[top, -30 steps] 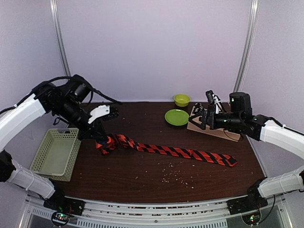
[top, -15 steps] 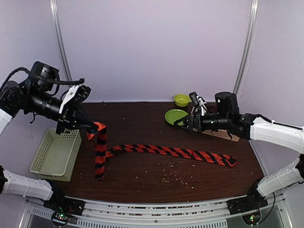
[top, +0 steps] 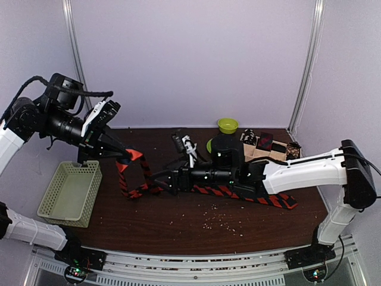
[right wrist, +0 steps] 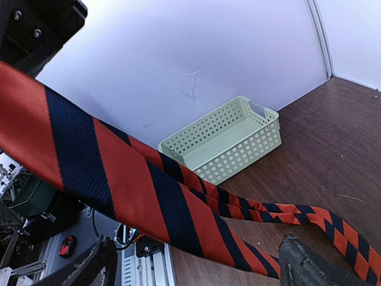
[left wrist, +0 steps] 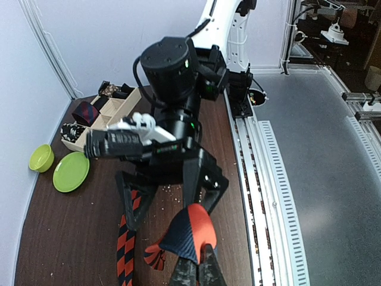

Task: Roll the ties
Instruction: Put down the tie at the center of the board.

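Over the last second the right arm has swung from the far right, near the box (top: 265,146), across the table (top: 178,229) to the left. Its right gripper (top: 156,181) now sits just beside the raised part of the tie (top: 280,200). The left arm has lifted one end of the tie off the table and carried it up and left, over the table to the right of the basket's (top: 68,190) far right corner.

The left gripper (top: 122,154) is fully closed, pinching that end. The left wrist view shows the fabric folded over its tips. From the pinch the tie hangs in two lengths: one is a free tail by the right gripper, the other runs down to the table, then right under the right arm, and its far end lies flat at the near right.

The right gripper's jaws are spread wide and hold nothing. In the right wrist view the strip crosses between its fingers (right wrist: 83,268), but I cannot tell whether it touches them.

This looks like the start of the roll: one end is held up and the second hand is coming in to take it. Next, the right jaws would need to close on the strip just below the pinch. The hanging lengths should stay untwisted so the first turn forms cleanly.
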You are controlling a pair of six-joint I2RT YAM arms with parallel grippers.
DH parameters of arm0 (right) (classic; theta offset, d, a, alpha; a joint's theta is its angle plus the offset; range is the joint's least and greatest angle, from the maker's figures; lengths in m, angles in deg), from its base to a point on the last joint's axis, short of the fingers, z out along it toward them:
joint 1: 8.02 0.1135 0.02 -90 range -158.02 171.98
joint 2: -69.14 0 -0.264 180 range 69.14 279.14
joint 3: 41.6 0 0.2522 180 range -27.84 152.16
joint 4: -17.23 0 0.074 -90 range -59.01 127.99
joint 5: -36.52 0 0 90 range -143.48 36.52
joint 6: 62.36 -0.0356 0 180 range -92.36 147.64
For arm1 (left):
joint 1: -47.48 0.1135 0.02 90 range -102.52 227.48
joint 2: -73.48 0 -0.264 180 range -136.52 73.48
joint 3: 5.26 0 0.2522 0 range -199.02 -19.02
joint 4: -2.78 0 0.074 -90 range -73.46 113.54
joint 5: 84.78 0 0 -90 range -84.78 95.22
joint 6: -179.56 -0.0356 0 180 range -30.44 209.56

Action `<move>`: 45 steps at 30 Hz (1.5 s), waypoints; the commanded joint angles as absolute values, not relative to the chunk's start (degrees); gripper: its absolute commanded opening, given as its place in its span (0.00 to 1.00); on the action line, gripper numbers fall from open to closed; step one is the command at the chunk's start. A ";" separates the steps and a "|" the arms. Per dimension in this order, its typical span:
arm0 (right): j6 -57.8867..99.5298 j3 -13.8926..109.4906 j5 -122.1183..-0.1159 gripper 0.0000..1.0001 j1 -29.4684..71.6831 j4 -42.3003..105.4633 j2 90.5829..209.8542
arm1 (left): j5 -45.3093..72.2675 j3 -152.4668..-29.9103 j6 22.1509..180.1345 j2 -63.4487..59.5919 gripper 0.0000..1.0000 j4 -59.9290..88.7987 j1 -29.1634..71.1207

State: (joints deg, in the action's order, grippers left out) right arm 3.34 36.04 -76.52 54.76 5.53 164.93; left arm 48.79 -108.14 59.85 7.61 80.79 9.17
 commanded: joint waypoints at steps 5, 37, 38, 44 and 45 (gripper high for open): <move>3.22 40.56 -68.22 0.82 60.03 -6.20 173.69 | 50.45 -105.76 60.33 10.38 0.00 75.73 9.51; 25.21 33.90 -7.55 0.00 60.49 45.32 159.38 | 36.09 -106.39 56.08 -21.46 0.00 84.72 22.16; 25.62 34.04 -6.57 0.00 60.39 46.25 160.46 | 35.06 -106.87 56.04 -23.45 0.00 85.13 22.27; 26.93 41.98 -5.02 0.00 60.74 51.39 172.31 | 27.02 -107.19 57.63 -33.37 0.00 85.62 23.04; 27.26 43.31 -5.74 0.00 61.12 51.38 174.43 | 26.27 -106.99 57.78 -34.43 0.00 85.62 23.16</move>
